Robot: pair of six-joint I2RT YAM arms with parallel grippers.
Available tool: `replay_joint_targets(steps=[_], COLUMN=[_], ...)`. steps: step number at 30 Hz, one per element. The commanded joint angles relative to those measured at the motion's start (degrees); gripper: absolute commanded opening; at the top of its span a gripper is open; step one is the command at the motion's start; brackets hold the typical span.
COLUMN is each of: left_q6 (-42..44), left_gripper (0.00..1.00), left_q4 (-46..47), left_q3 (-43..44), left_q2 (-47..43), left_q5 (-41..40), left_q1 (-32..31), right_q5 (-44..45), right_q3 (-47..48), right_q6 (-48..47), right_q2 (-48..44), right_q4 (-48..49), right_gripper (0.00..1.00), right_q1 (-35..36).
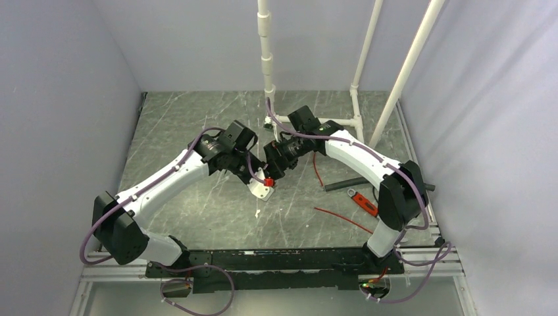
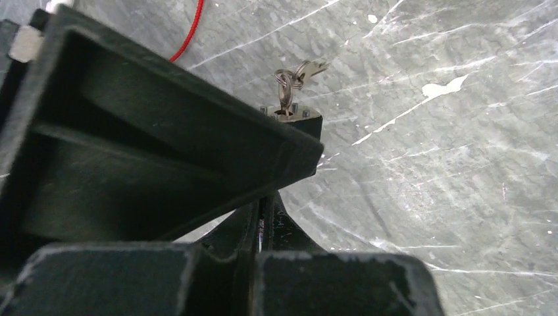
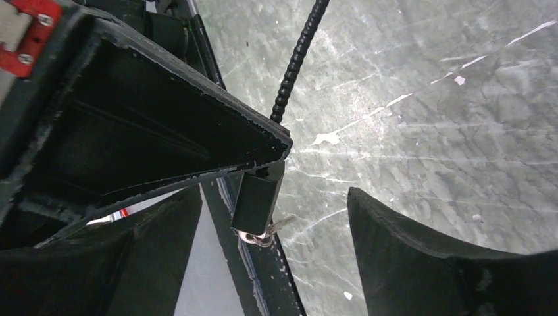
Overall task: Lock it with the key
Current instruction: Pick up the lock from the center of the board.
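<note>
A small black padlock (image 3: 256, 197) hangs in mid-air with a silver key (image 3: 262, 237) on a ring in its lower end. It also shows in the left wrist view (image 2: 304, 120), its key (image 2: 289, 79) sticking out. My left gripper (image 2: 264, 201) is shut, with only a thin slit between its fingers, and seems to hold the padlock by its top. My right gripper (image 3: 271, 194) is open, one finger (image 3: 428, 250) to each side of the padlock and touching neither it nor the key. In the top view both grippers, left (image 1: 258, 172) and right (image 1: 272, 166), meet above the table's middle.
A red-handled tool (image 1: 362, 202), a black tube (image 1: 345, 184) and a red wire (image 1: 342, 219) lie on the table at the right. A white pipe frame (image 1: 266, 59) stands at the back. A ribbed black cable (image 3: 296, 59) hangs close. A white and red piece (image 1: 264, 187) is fixed to an arm at the grippers.
</note>
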Motion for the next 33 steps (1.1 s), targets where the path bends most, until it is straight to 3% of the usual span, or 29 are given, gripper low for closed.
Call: replay_joint_targets(steps=[1,5,11,12,14,16,17,20,24,28,33], left_q6=[0.5,0.1,-3.0,-5.4,-11.7,-18.6,-22.6,-30.5,-41.6,-53.6,-52.6], left_gripper=[0.0,0.0,0.0,0.07,0.28,0.91,0.99,1.0,0.99,1.0,0.99], left_q4=[2.2,2.7,1.9,2.2,2.3,1.1,0.8,-3.1,-0.3,4.1,-1.8], left_q3=[1.6,1.8,2.7,3.2,4.7,6.9,8.3,12.3,11.9,11.1,15.5], left_q2=[-0.2,-0.5,-0.7,-0.7,-0.6,-0.3,-0.5,-2.2,-5.4,-7.0,-7.2], left_q5=[-0.3,0.0,0.5,0.4,-0.6,-2.5,-2.1,7.3,17.4,17.0,25.3], left_q1=[-0.2,-0.3,-0.2,-0.2,-0.3,0.6,1.7,11.1,25.2,33.4,39.4], right_q5=[-0.5,-0.2,-0.3,-0.3,-0.2,0.0,-0.1,0.1,-1.1,0.2,4.4], right_q3=[1.3,0.8,2.4,2.3,1.6,0.6,0.0,-2.8,-6.2,-10.7,-16.3], right_q6=[-0.8,-0.1,0.4,0.0,-1.1,-2.0,-3.0,-4.2,-6.5,-8.8,-11.7], right_q2=[0.3,1.3,1.6,1.4,0.1,-1.8,-2.8,-7.1,-13.2,-20.3,-28.1], right_q4=[-0.8,-0.8,-0.8,-0.9,-0.5,0.2,1.1,6.3,13.7,20.3,27.3], right_gripper=[0.79,0.55,0.04,0.0,0.0,0.0,0.0,0.0,0.0,0.0,0.0], right_q1=[0.6,0.8,0.7,0.7,0.3,-0.3,-0.8,-2.4,-3.8,-3.9,-3.9])
